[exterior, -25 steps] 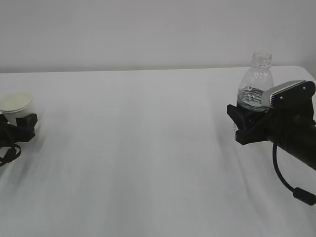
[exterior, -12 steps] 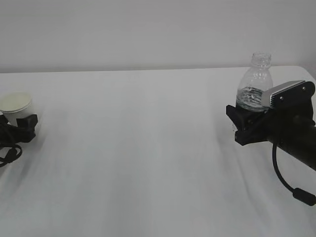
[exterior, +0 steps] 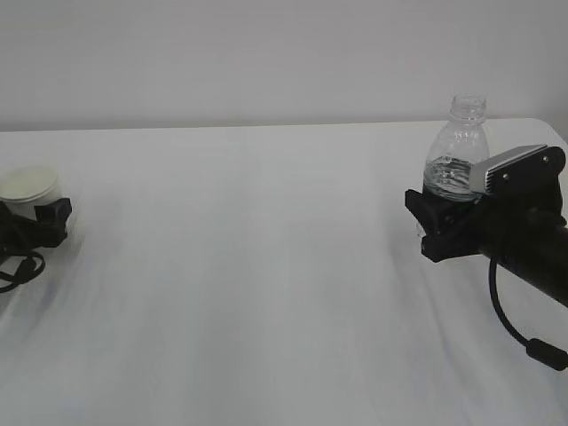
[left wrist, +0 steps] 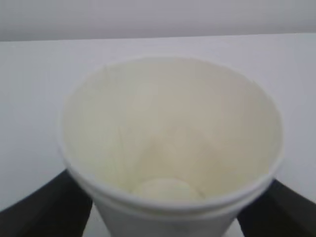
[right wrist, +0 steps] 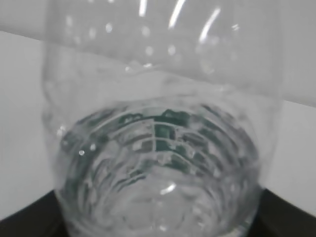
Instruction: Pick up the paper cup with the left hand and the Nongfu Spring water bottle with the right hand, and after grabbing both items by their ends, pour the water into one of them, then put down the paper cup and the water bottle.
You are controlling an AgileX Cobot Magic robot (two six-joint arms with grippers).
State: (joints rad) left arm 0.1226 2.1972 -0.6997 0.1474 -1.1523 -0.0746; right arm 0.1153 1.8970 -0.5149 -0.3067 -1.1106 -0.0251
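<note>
The white paper cup (exterior: 29,184) stands upright at the table's far left, between the black fingers of my left gripper (exterior: 40,217). In the left wrist view I look into the cup's cream inside (left wrist: 168,128), and it looks empty. The left gripper's (left wrist: 160,217) fingers (left wrist: 44,210) flank the cup's lower wall with thin strips of table showing between, so it is open. At the right, my right gripper (exterior: 439,222) is shut on the lower part of the uncapped Nongfu Spring water bottle (exterior: 459,146), which is upright. Water (right wrist: 158,192) fills its lower part, and its base is hidden.
The white table (exterior: 266,266) stretches between the two arms. Its back edge runs along a pale wall (exterior: 266,62). A black cable (exterior: 515,324) loops below the right arm, and another (exterior: 18,266) lies by the left gripper.
The cup has stayed upright and sits lower between the left fingers, which have spread a little. The right gripper and bottle have barely moved.
</note>
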